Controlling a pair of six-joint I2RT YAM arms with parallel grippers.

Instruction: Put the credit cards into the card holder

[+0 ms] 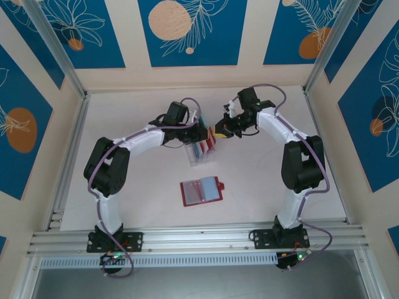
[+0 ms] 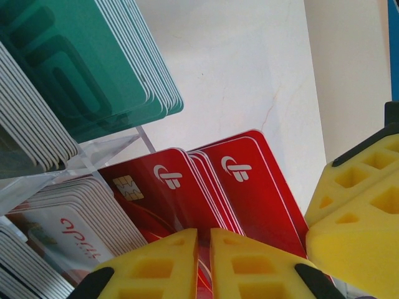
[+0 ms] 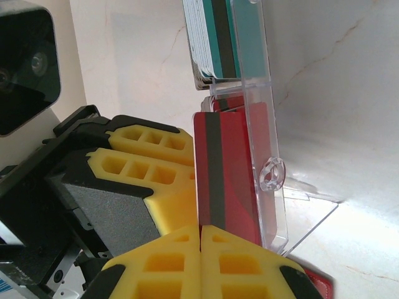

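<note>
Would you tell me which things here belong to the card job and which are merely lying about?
Job: credit cards, card holder, left gripper, right gripper.
Lying about: clear rack (merely housing the cards), wall panels.

We see glossy plastic red cards (image 2: 249, 180) and teal cards (image 2: 93, 62) in a clear, shiny plastic rack (image 3: 271, 174), matt yellow foam-like pads (image 3: 174, 194) beside them, on a smooth white marble-look table (image 2: 249, 62); brushed metal rails (image 1: 199, 240) line its near edge.
</note>
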